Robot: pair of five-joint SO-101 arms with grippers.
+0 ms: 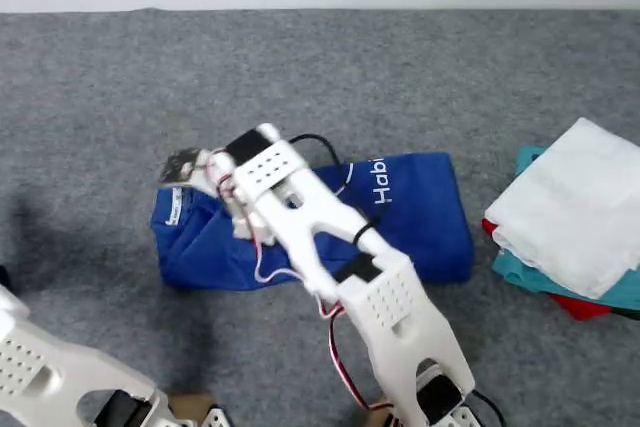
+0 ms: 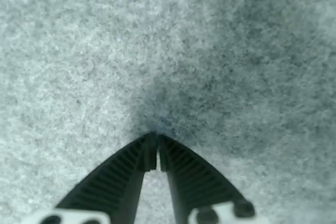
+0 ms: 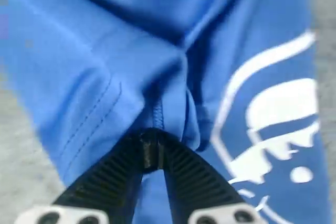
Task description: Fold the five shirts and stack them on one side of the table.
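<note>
A blue shirt (image 1: 400,217) with white print lies partly folded in the middle of the grey table. My right arm reaches across it to its left end, where the right gripper (image 1: 197,175) is. In the right wrist view the right gripper (image 3: 154,148) is shut on a bunched fold of the blue shirt (image 3: 126,61). A stack of folded shirts sits at the right edge: a white one (image 1: 575,207) on top, a teal one (image 1: 540,275) under it and a red one (image 1: 580,307) below. My left gripper (image 2: 156,145) is shut with nothing in it, just above bare grey felt.
The left arm's white body (image 1: 60,377) sits at the near left corner. Grey felt table (image 1: 300,67) stretches open behind the blue shirt and to its left. A pale wall runs along the far edge.
</note>
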